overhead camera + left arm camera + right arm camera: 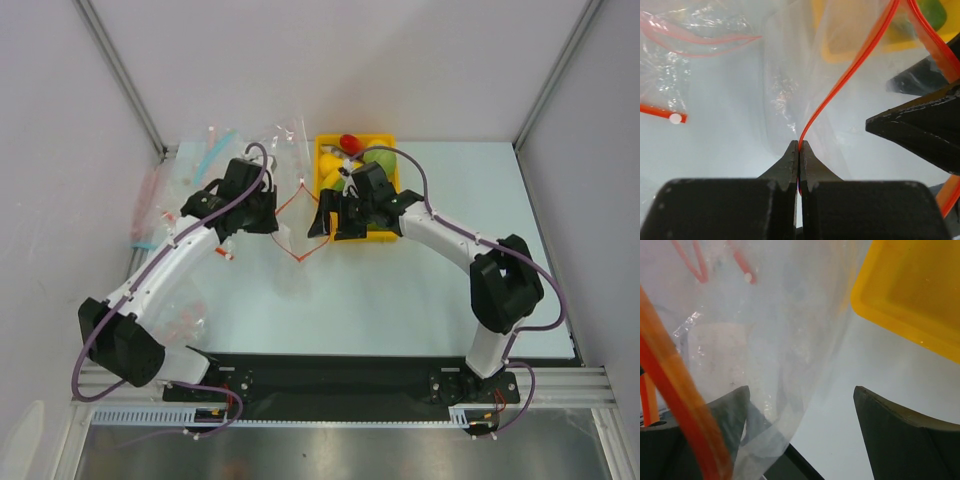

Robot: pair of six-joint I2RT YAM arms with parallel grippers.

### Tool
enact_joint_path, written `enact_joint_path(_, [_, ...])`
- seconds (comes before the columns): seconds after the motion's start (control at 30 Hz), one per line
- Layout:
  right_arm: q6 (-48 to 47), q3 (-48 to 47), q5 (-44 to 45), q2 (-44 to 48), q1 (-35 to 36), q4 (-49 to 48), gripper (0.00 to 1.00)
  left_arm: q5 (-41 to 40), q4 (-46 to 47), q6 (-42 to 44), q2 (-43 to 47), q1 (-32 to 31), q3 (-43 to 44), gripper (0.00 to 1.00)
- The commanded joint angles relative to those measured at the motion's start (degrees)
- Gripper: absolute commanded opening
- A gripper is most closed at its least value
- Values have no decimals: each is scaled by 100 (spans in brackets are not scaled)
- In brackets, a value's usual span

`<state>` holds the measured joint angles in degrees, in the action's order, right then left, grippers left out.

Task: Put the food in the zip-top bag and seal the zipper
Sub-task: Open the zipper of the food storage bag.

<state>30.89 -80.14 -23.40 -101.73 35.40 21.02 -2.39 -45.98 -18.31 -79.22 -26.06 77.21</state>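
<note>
The zip-top bag (292,232) hangs between both arms, its red zipper (300,256) spread into an open loop. My left gripper (277,212) is shut on the zipper; in the left wrist view the strip (850,75) runs straight into the closed tips (799,145). My right gripper (328,226) is open at the bag's mouth beside the yellow tray (385,237). In the right wrist view (801,388) its left finger (732,407) sits behind the bag film (765,330), next to the zipper (670,385). The yellow banana (331,172), the round green fruit (379,158) and a red piece (349,141) lie in the tray.
Other clear pouches lie at the left: one with a blue strip (205,155), others with red strips (150,205) (690,35). The tray's corner (910,295) is close to my right gripper. Metal frame posts stand at the back corners.
</note>
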Motion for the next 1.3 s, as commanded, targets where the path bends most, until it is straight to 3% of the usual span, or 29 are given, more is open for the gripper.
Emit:
enact_joint_path(0.0, [-119,-283,-51,-119,72,-159,92,520,660,-164,74,-56,-135,0])
enact_joint_path(0.27, [-5,-556,388,-268,29,289,88,617,774,-252,-313,-303,145,0])
enact_joint_path(0.63, [-40,-345,722,443,-235,623,84,626,687,-156,-489,-320,347,0])
enact_joint_path(0.73, [-22,-82,784,654,-323,667,76,626,660,-147,-524,-329,400,0])
enact_joint_path(0.87, [74,463,829,962,-568,589,42,503,502,-112,-533,-329,549,0])
enact_joint_path(1.1, [110,526,337,376,-569,158,6,-190,-297,2,-533,-355,1296,0])
enact_joint_path(1.17, [136,220,109,85,-499,-9,0,-533,-631,-6,-516,-355,1506,0])
enact_joint_path(1.27, [119,-220,-155,-522,-288,-62,0,-920,-948,20,-437,-355,1648,0])
